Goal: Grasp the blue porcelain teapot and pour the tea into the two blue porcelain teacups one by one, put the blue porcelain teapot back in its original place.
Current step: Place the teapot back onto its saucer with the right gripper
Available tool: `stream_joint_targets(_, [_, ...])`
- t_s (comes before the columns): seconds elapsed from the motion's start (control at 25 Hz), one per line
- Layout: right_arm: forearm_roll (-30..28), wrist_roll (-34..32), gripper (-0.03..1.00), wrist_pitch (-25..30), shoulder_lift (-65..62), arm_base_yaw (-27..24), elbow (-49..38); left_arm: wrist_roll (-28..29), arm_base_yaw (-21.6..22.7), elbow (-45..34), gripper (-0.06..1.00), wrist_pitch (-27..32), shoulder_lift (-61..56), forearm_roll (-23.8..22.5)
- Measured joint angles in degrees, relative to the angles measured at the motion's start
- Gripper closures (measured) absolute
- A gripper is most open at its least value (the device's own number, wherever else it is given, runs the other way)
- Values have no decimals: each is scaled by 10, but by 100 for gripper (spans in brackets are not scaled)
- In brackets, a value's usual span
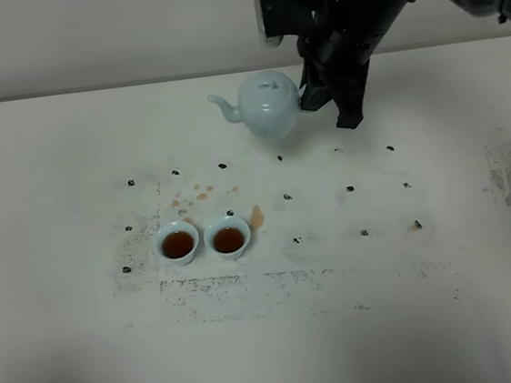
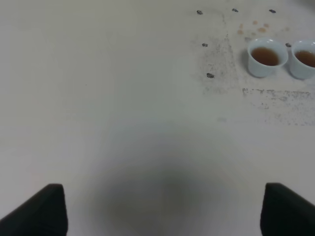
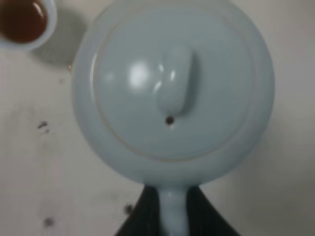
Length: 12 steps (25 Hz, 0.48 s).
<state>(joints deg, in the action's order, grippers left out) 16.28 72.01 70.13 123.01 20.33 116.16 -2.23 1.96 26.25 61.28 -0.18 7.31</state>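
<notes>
The pale blue teapot [image 1: 268,106] is upright over the back middle of the table, spout pointing left. My right gripper [image 1: 305,95] is shut on its loop handle. In the right wrist view the lid and knob [image 3: 172,88] show from above, with the handle pinched in that gripper [image 3: 173,211]. The pot is lifted clear of the table. The two blue teacups [image 1: 179,243] [image 1: 229,239] stand side by side in front, both holding brown tea. They also show in the left wrist view [image 2: 266,57] [image 2: 303,59]. My left gripper [image 2: 165,209] is open and empty, far from them.
A brown tea puddle [image 1: 256,215] lies beside the right cup, and small drops [image 1: 197,196] lie behind the cups. Dark specks [image 1: 349,188] dot the white table [image 1: 53,176]. One cup of tea [image 3: 22,22] shows beside the pot in the right wrist view.
</notes>
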Motion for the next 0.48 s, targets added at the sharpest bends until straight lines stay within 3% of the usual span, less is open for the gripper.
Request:
stream_joint_targets(0.28, [-1,-104,92,2,-65,-35,-94,0,0,0,19,0,0,0])
stream_joint_targets(0.48, [7,-133,92,2,-114,-63,-153,0,0,0,19,0,0,0])
